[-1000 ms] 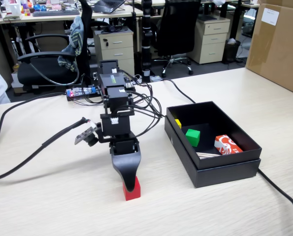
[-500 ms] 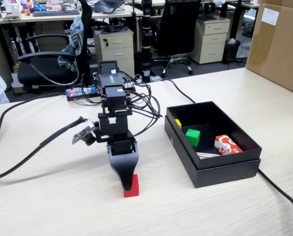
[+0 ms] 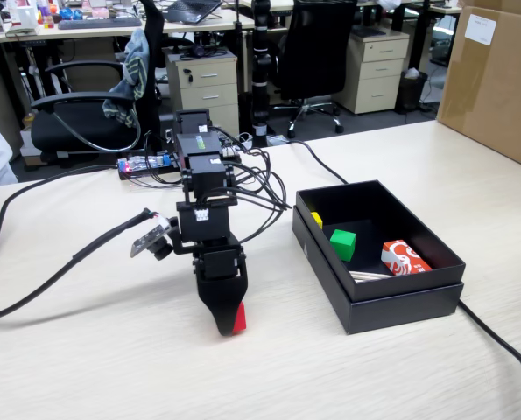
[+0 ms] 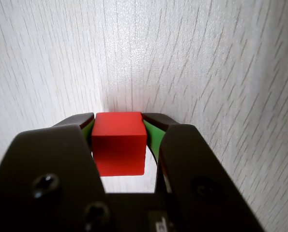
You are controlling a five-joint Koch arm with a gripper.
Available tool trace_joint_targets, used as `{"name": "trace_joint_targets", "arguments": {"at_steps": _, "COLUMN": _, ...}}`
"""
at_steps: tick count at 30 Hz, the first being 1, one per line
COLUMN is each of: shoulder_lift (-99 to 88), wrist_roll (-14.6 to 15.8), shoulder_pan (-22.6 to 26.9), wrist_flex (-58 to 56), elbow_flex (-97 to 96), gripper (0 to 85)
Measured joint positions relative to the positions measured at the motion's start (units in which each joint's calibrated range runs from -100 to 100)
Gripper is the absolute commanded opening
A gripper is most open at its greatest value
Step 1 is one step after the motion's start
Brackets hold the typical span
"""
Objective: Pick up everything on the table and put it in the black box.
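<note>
A red cube (image 4: pixel 118 142) sits between my gripper's (image 4: pixel 118 121) two jaws, and both green pads touch its sides. In the fixed view the gripper (image 3: pixel 228 324) points down at the table with the red cube (image 3: pixel 239 318) at its tip, left of the black box (image 3: pixel 400 302). I cannot tell whether the cube rests on the table or is just above it. The box holds a green cube (image 3: pixel 342 244), a yellow cube (image 3: pixel 316 219), a red and white packet (image 3: pixel 404 259) and a pale flat stick (image 3: pixel 369 275).
Cables (image 3: pixel 59 262) run across the table left of and behind the arm, and one cable (image 3: pixel 501 346) leaves the box's right front corner. A cardboard box (image 3: pixel 496 83) stands at the back right. Office chairs and drawers stand beyond the table's far edge.
</note>
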Motion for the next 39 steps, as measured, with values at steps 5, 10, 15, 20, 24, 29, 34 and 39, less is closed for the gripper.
{"name": "trace_joint_targets", "arguments": {"at_steps": 5, "shoulder_lift": 0.0, "wrist_roll": -0.1, "shoulder_pan": 0.0, "wrist_flex": -2.6, "elbow_flex": 0.1, "gripper": 0.9}}
{"name": "trace_joint_targets", "arguments": {"at_steps": 10, "shoulder_lift": 0.0, "wrist_roll": -0.1, "shoulder_pan": 0.2, "wrist_flex": -4.6, "elbow_flex": 0.2, "gripper": 0.9}}
{"name": "trace_joint_targets", "arguments": {"at_steps": 15, "shoulder_lift": -14.1, "wrist_roll": 0.9, "shoulder_pan": 1.3, "wrist_flex": -9.9, "elbow_flex": -4.6, "gripper": 0.9}}
{"name": "trace_joint_targets", "arguments": {"at_steps": 20, "shoulder_lift": -41.6, "wrist_roll": 1.1, "shoulder_pan": 4.7, "wrist_flex": -10.2, "elbow_flex": -17.2, "gripper": 0.9}}
{"name": "trace_joint_targets", "arguments": {"at_steps": 24, "shoulder_lift": -63.8, "wrist_roll": 2.5, "shoulder_pan": 10.9, "wrist_flex": -10.5, "elbow_flex": -26.7, "gripper": 0.9}}
{"name": "trace_joint_targets", "arguments": {"at_steps": 29, "shoulder_lift": -71.6, "wrist_roll": 5.2, "shoulder_pan": 18.3, "wrist_flex": -10.5, "elbow_flex": -29.1, "gripper": 0.9}}
{"name": "trace_joint_targets", "arguments": {"at_steps": 34, "shoulder_lift": -62.3, "wrist_roll": 8.7, "shoulder_pan": 22.7, "wrist_flex": -10.5, "elbow_flex": -29.0, "gripper": 0.9}}
{"name": "trace_joint_targets", "arguments": {"at_steps": 39, "shoulder_lift": -47.1, "wrist_roll": 10.0, "shoulder_pan": 22.8, "wrist_flex": -10.2, "elbow_flex": -23.2, "gripper": 1.1}}
